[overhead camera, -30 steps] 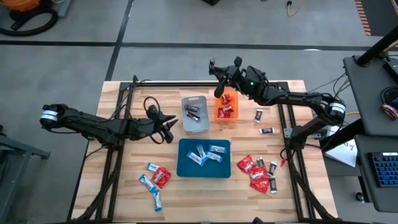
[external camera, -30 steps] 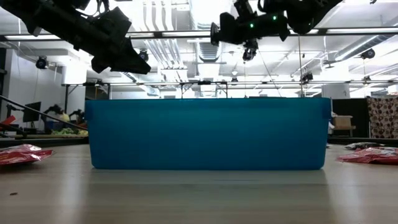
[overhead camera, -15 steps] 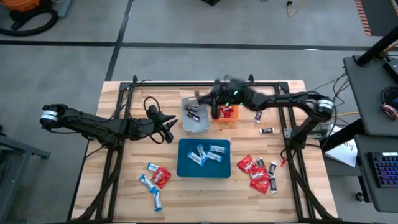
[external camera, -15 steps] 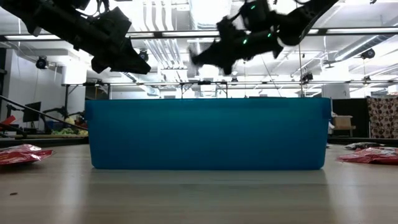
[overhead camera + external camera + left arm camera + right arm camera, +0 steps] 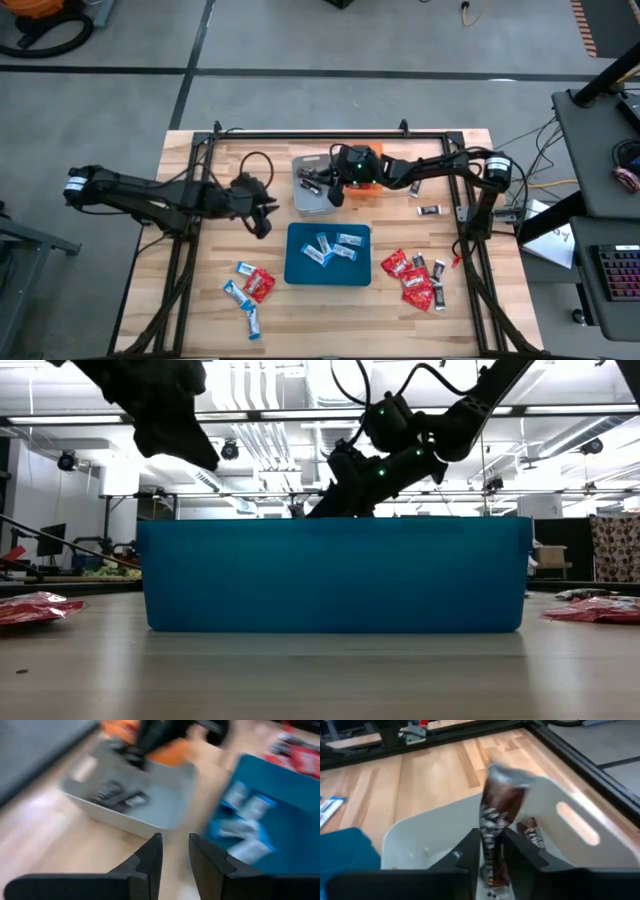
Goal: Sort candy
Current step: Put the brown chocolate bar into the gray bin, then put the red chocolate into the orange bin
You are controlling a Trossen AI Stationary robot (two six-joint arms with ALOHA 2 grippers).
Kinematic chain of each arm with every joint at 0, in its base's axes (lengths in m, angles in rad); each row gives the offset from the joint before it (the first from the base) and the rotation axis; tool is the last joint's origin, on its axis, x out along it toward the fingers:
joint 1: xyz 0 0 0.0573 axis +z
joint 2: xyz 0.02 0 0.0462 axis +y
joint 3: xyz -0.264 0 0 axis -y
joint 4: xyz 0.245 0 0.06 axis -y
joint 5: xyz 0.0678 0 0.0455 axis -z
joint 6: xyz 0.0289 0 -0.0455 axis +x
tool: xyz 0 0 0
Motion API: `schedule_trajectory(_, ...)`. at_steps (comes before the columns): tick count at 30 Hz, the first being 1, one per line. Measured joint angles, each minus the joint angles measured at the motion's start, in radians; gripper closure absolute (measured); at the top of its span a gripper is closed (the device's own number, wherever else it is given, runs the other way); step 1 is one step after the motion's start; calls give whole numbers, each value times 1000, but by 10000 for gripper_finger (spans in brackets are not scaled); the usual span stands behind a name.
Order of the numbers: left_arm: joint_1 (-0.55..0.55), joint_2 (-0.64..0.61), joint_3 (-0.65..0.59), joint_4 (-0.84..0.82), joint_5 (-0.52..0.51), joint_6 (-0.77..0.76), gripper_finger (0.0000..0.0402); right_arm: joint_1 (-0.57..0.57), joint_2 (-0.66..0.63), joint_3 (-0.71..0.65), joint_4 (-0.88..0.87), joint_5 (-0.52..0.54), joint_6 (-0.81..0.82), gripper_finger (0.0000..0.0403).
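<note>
- Low view: blue tray (image 5: 333,574) fills the frame and hides the trays behind it; both arms cut off at the top edge.
- Left wrist view is smeared; candy in the grey tray (image 5: 165,807) reads only as dark blobs.
- Right claw (image 5: 492,847) over the grey tray (image 5: 313,184), at 12 o'clock of the blue tray (image 5: 328,255). Fingers narrowly apart with a dark brown mini bar (image 5: 496,827) standing upright between them; cannot tell if they grip it or are letting go.
- Left claw (image 5: 262,212) hangs at 9 o'clock of the grey tray, fingers narrowly apart, nothing between them.
- Candy: dark bars in the grey tray, red packets in the orange tray (image 5: 366,185), blue-and-white bars (image 5: 333,248) in the blue tray.
- Loose on the worktop (image 5: 210,290): red packets (image 5: 408,274) at 3–4 o'clock of the blue tray, a mixed red and blue-and-white cluster (image 5: 250,287) at 8 o'clock, two dark bars (image 5: 424,196) right of the orange tray.
</note>
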Motion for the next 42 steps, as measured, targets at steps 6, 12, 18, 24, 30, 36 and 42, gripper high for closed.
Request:
schedule_trajectory(6,-4,25,37,-61,329,-11,322,1,-40,0,-42,0,6,254)
schedule_trajectory(12,-29,47,20,-82,401,-67,322,1,-126,0,-170,7,-3,209)
schedule_trajectory(18,-83,64,-12,-105,410,-160,321,8,-265,1,-393,-1,-1,199)
schedule_trajectory(24,-182,101,-14,-84,421,-162,288,54,-382,1,-562,-3,0,203)
schedule_trajectory(30,-251,162,-14,-67,420,-181,228,125,-449,0,-609,-2,0,204)
schedule_trajectory(36,-315,247,-15,-69,402,-232,173,212,-482,0,-670,33,17,204)
schedule_trajectory(42,-388,330,-15,-68,368,-244,162,289,-479,0,-783,159,23,204)
